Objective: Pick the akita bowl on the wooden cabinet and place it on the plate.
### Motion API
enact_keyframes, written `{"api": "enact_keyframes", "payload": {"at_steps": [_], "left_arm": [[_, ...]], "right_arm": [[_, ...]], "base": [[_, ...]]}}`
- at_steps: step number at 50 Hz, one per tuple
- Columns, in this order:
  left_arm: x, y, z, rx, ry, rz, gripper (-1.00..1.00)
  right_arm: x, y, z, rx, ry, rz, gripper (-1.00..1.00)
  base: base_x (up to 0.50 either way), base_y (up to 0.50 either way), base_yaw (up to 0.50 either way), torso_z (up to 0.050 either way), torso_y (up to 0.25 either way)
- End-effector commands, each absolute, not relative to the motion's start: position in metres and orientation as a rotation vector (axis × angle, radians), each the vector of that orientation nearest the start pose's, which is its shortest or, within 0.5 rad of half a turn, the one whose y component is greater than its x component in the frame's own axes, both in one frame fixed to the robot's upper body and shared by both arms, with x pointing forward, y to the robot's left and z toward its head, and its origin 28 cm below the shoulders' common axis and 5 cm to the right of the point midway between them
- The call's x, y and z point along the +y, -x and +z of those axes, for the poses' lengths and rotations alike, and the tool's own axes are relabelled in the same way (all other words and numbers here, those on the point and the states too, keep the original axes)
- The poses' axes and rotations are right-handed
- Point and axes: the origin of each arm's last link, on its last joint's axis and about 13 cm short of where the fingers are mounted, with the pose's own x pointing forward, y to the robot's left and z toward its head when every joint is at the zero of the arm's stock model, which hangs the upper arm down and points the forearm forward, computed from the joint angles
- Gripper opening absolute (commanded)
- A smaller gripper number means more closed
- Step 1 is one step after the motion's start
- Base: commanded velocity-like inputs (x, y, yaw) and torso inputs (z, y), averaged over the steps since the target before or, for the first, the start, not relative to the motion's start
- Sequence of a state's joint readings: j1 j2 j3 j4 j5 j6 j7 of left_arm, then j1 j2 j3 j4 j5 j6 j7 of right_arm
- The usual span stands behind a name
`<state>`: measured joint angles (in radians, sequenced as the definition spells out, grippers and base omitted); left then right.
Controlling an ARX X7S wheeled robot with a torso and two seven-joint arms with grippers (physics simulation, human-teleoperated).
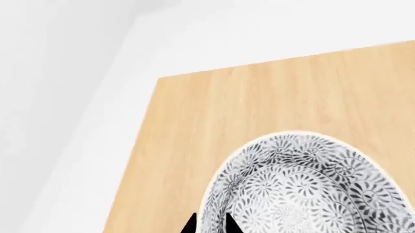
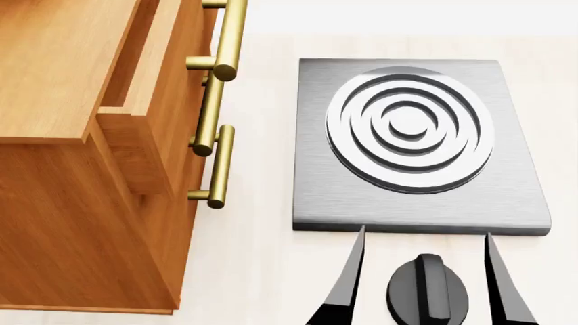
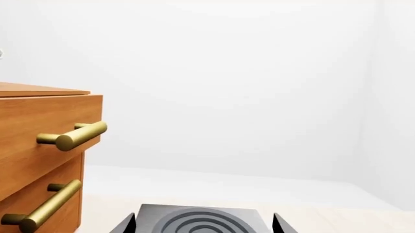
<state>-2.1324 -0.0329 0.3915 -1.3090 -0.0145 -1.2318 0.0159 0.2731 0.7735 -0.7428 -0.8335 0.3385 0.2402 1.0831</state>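
Observation:
The akita bowl (image 1: 304, 189), white with a fine dark grey floral pattern, fills the lower part of the left wrist view over a pale wooden surface (image 1: 214, 121). My left gripper (image 1: 209, 227) has one dark fingertip outside the bowl's wall and one inside, shut on its rim. The wooden cabinet (image 2: 72, 81) (image 3: 39, 116) stands at the left; no bowl shows on the part of its top in view. My right gripper (image 2: 424, 233) (image 3: 204, 221) hangs open over the near edge of the stove, holding nothing. The plate is out of view.
A grey square stove (image 2: 316, 189) (image 3: 198, 218) with raised rings lies right of the cabinet, with a black knob (image 2: 427, 292) at its near side. Brass bar handles (image 2: 226, 40) stick out of the cabinet's front. The pale surface ends at an edge (image 1: 155, 80) beside white ground.

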Motion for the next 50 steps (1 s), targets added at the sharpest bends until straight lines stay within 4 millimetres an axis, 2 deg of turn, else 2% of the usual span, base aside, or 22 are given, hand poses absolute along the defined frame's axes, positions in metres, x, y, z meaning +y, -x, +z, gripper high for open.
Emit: {"api": "enact_keyframes", "payload": {"at_steps": [1, 32, 37, 39, 40, 46, 50], "left_arm": [[0.238, -0.354, 0.459, 0.369, -0.323, 0.311, -1.00], [0.229, -0.353, 0.480, 0.205, -0.368, 0.273, -1.00], [0.225, -0.352, 0.489, 0.127, -0.399, 0.253, -1.00], [0.225, -0.351, 0.490, 0.112, -0.415, 0.307, -1.00], [0.224, -0.351, 0.492, 0.105, -0.396, 0.249, -1.00], [0.220, -0.350, 0.499, 0.049, -0.467, 0.248, -1.00], [0.216, -0.345, 0.509, 0.006, -0.455, 0.227, -1.00]], "right_arm": [[-0.085, -0.161, 0.149, -0.444, 0.111, -0.110, 1.00], [-0.085, -0.159, 0.150, -0.449, 0.111, -0.117, 1.00], [-0.086, -0.159, 0.151, -0.452, 0.111, -0.118, 1.00], [-0.086, -0.159, 0.151, -0.452, 0.111, -0.118, 1.00], [-0.086, -0.159, 0.151, -0.453, 0.110, -0.119, 1.00], [-0.086, -0.159, 0.152, -0.454, 0.110, -0.118, 1.00], [-0.086, -0.158, 0.154, -0.460, 0.108, -0.121, 1.00]], "base": [[0.00, 0.00, 0.00, 0.000, 0.000], [0.00, 0.00, 0.00, 0.000, 0.000], [0.00, 0.00, 0.00, 0.000, 0.000], [0.00, 0.00, 0.00, 0.000, 0.000], [0.00, 0.00, 0.00, 0.000, 0.000], [0.00, 0.00, 0.00, 0.000, 0.000], [0.00, 0.00, 0.00, 0.000, 0.000]]}}
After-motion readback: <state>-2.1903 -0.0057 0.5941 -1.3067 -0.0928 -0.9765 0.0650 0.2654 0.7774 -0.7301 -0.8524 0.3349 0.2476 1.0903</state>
